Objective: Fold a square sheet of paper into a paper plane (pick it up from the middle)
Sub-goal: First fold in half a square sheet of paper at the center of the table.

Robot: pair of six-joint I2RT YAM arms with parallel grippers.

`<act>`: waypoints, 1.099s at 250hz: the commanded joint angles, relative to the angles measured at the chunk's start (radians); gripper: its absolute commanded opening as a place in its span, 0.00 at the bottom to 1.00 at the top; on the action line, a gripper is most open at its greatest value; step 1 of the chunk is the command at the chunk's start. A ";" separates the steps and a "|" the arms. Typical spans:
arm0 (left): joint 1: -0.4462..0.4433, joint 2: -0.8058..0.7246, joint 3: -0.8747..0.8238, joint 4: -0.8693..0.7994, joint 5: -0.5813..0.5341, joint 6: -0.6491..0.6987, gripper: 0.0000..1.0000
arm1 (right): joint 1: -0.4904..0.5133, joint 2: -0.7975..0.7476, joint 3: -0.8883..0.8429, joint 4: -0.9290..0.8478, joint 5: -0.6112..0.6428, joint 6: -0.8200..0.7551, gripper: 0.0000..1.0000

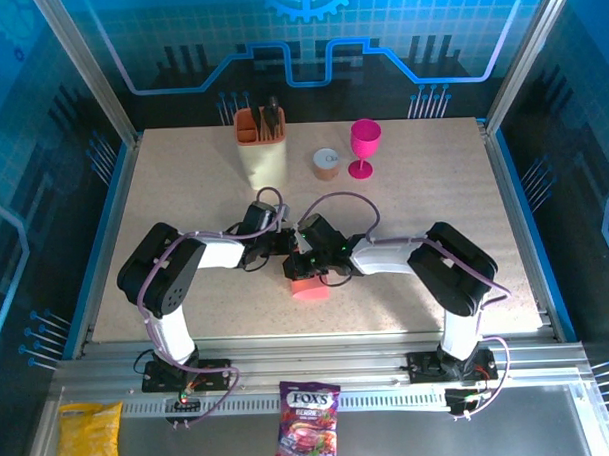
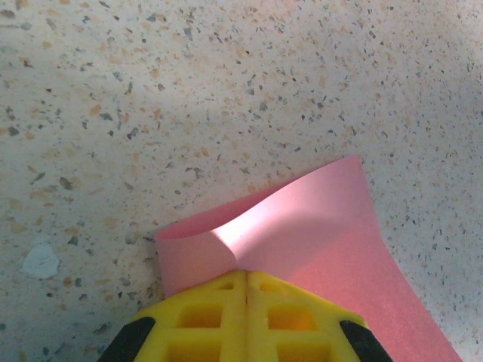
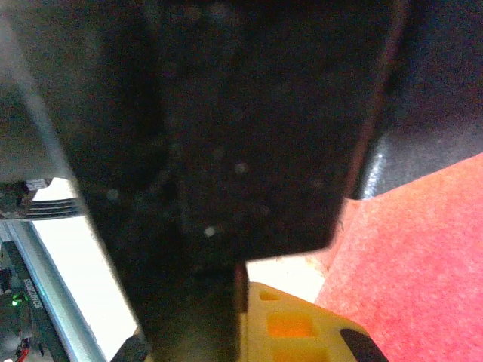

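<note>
The square sheet of paper (image 1: 309, 288) is salmon-pink and sits at the table's middle, under both wrists. In the left wrist view the sheet (image 2: 324, 226) curls up off the speckled table, and my left gripper (image 2: 246, 273) is shut on its near edge, yellow fingers pressed together. My left gripper (image 1: 285, 244) and right gripper (image 1: 305, 256) meet over the sheet. In the right wrist view a dark blurred body hides the left finger. The yellow right finger (image 3: 294, 324) stands at the centre line with a thin reddish edge in the seam. The pink sheet (image 3: 423, 264) spreads to the right.
At the back stand an orange holder with dark tools (image 1: 260, 124) on a cream block, a small round tin (image 1: 326, 163) and a magenta goblet (image 1: 365, 146). On the front ledge lie a candy bag (image 1: 309, 423) and a yellow bag (image 1: 89, 436).
</note>
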 commanded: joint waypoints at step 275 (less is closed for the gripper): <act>0.001 0.074 -0.019 -0.076 -0.026 0.032 0.00 | 0.161 -0.012 -0.342 0.358 0.131 0.114 0.00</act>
